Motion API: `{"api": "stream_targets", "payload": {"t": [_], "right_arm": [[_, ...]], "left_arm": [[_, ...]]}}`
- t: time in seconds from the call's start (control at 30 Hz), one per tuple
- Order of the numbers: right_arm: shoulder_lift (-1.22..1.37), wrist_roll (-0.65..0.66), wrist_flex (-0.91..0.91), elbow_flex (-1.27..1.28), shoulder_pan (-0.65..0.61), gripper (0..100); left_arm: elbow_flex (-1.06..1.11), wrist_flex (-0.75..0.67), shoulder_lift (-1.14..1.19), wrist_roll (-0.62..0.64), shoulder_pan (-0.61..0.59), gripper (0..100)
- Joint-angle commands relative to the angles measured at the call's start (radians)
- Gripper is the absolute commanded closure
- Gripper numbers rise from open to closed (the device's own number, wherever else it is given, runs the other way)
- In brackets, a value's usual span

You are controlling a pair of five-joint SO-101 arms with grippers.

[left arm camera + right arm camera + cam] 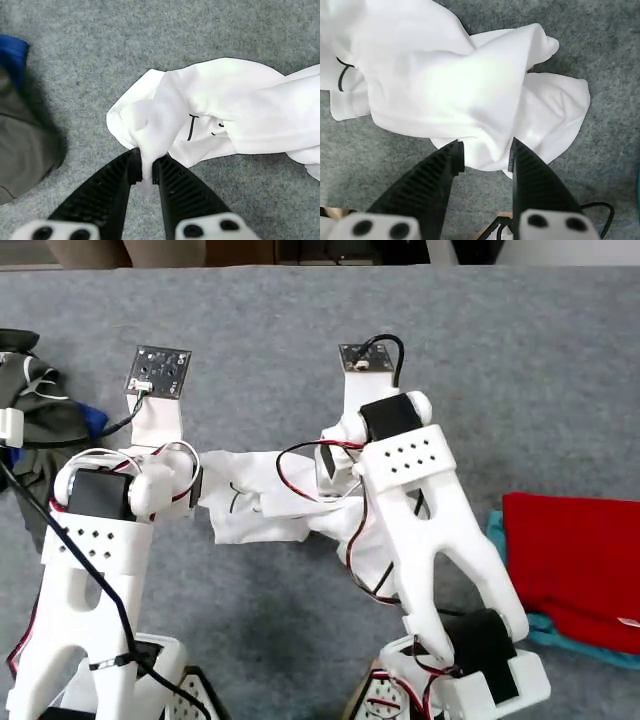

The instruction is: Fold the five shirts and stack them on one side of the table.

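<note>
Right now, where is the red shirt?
In the high view, the red shirt lies at the table's right edge, on a teal shirt, beside the right arm.

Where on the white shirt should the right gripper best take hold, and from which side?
Grip the bunched edge of the white shirt lying between the open fingers of the right gripper, probably coming down from above. That fold stands raised off the table, and the left gripper holds the opposite end.

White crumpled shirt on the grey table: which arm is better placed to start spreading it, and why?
Left, probably. The left gripper is shut on a fold of the white crumpled shirt; the right gripper is open at its other edge, gripping nothing.
</note>
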Motion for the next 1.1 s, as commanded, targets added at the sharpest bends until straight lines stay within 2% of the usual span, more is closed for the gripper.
{"api": "stream_targets", "payload": {"t": [0.0,0.33,0.53,0.83,0.97,1.07], "right_arm": [[0.002,-0.012,-0.025,-0.044,-0.007,83.2],[-0.001,-0.012,-0.114,0.056,-0.005,83.3],[-0.005,-0.003,-0.173,0.077,-0.004,93.5],[-0.007,-0.002,-0.166,0.077,0.001,94.1],[-0.007,0.0,-0.117,0.042,0.067,94.1],[-0.007,0.064,-0.058,0.001,0.117,94.1]], "left_arm": [[-0.005,-0.009,-0.016,0.002,0.003,98],[-0.005,-0.008,-0.024,0.003,0.002,98],[-0.005,-0.008,-0.024,0.003,0.002,98],[-0.005,-0.006,-0.024,0.003,0.002,98],[-0.005,0.008,-0.024,0.003,0.002,98],[-0.005,0.008,-0.024,0.003,0.002,98]]}}
